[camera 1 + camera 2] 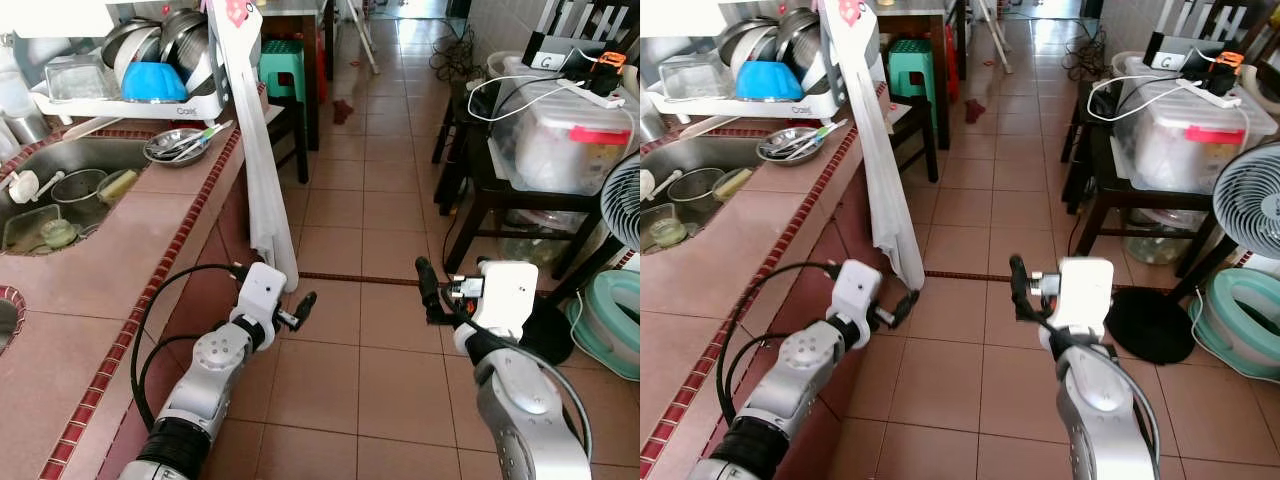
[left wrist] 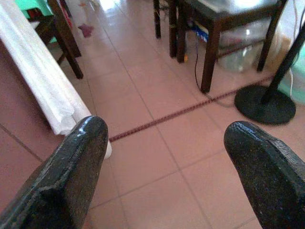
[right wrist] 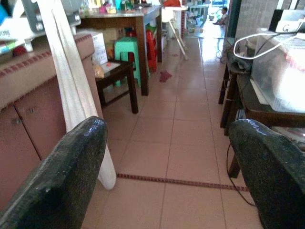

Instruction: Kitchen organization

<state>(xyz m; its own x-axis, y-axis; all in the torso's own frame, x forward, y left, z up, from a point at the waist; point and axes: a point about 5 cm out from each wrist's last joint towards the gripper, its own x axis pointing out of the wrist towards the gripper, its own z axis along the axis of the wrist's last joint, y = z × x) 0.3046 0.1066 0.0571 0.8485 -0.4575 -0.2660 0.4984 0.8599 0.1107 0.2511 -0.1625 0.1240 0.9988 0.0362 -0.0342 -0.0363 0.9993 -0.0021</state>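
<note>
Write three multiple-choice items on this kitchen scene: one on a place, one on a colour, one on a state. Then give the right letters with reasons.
1. Where does the small metal dish of utensils sit?
A. on the countertop beside the sink
B. on the floor
C. on the green stool

2. What colour is the bowl in the dish rack?
A. red
B. blue
C. yellow

3. How is the left tool?
A. shut on the white cloth
B. shut on a spoon
C. open, holding nothing

Answers: 1 A, the dish rests on the counter by the sink. 2 B, it is bright blue. 3 C, its fingers stand apart in the left wrist view, beside the hanging white cloth.
</note>
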